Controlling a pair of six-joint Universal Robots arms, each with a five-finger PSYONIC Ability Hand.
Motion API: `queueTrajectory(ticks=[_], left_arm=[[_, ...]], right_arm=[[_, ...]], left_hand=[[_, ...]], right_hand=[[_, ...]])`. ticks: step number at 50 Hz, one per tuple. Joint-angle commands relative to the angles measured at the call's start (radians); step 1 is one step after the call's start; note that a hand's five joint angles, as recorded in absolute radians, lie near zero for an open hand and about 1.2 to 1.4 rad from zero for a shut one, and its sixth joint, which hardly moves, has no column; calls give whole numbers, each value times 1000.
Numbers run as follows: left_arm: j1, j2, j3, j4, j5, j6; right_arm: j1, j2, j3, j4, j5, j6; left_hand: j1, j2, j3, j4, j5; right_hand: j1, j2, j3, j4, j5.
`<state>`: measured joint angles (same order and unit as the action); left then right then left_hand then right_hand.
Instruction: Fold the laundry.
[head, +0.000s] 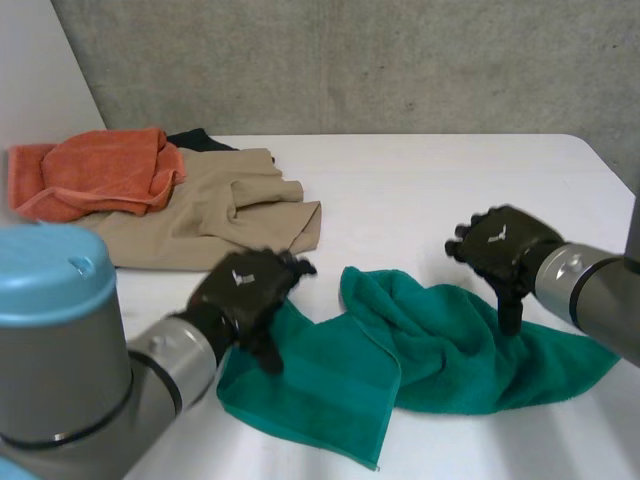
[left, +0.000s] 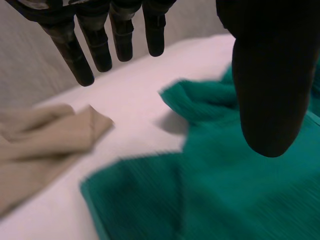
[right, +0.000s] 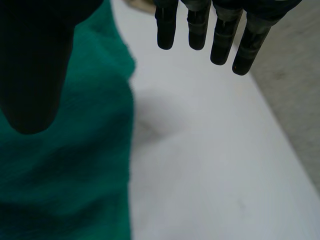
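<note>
A green towel (head: 400, 350) lies rumpled and partly folded over itself on the white table (head: 440, 190), near the front. My left hand (head: 248, 295) hovers over the towel's left corner, open, with straight fingers (left: 82, 55) and thumb (left: 267, 90) holding nothing; the green towel (left: 225, 200) lies under the palm. My right hand (head: 500, 250) hangs above the towel's right part, open too. In the right wrist view its fingers (right: 200, 25) are over bare table and its thumb (right: 35, 75) over the green towel (right: 65, 180).
A tan garment (head: 215, 215) lies spread at the back left, with an orange towel (head: 95, 175) bunched on it and a dark cloth (head: 200, 140) behind. The tan garment's edge (left: 45, 145) is close to my left fingertips. A concrete wall (head: 350, 60) stands behind the table.
</note>
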<state>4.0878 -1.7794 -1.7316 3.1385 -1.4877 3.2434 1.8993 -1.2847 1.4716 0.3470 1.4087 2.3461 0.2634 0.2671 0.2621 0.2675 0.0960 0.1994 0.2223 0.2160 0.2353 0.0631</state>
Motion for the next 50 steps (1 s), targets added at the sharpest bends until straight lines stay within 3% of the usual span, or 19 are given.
queueTrajectory(ticks=[1, 7, 11, 17, 21, 29, 37, 39, 46, 50], left_arm=[[-93, -72, -60, 0, -2, 7], [-148, -155, -49, 75, -45, 9], [-161, -187, -39, 124, -77, 9], [-213, -222, -8, 150, -82, 19], [-256, -259, 24, 173, -85, 61], [-267, -351, 81, 213, -91, 180], [-270, -436, 170, 210, -126, 231], [-265, -440, 185, 209, -128, 231], [-251, -378, 221, 247, -148, 230], [-202, -308, 262, 270, -151, 230]], right_arm=[[-3, 74, 35, -3, -4, 9], [-8, 93, 56, -20, -4, 10], [-8, 100, 82, -54, -5, 10], [-9, 113, 102, -83, -7, 9], [-11, 111, 104, -83, -7, 9], [-9, 110, 108, -82, -5, 10], [-12, 108, 115, -82, -5, 10], [-14, 108, 115, -82, -5, 10], [-34, 104, 93, -83, -4, 10], [-34, 105, 56, -95, -1, 12]], left_hand=[[126, 122, 127, 122, 119], [153, 149, 154, 149, 146], [153, 149, 154, 149, 146], [153, 149, 154, 149, 146], [170, 167, 171, 166, 163], [440, 436, 441, 436, 433], [857, 853, 858, 853, 850], [1106, 1102, 1107, 1102, 1099], [1133, 1129, 1134, 1129, 1126], [1133, 1129, 1134, 1129, 1126]], right_hand=[[-6, -29, -22, -42, -44], [105, 83, 89, 70, 67], [314, 291, 297, 278, 275], [1196, 1173, 1179, 1160, 1158], [1197, 1174, 1180, 1161, 1159], [1197, 1174, 1180, 1161, 1159], [1197, 1174, 1180, 1161, 1159], [1197, 1174, 1180, 1161, 1159], [1197, 1174, 1180, 1161, 1159], [1197, 1174, 1180, 1161, 1159]])
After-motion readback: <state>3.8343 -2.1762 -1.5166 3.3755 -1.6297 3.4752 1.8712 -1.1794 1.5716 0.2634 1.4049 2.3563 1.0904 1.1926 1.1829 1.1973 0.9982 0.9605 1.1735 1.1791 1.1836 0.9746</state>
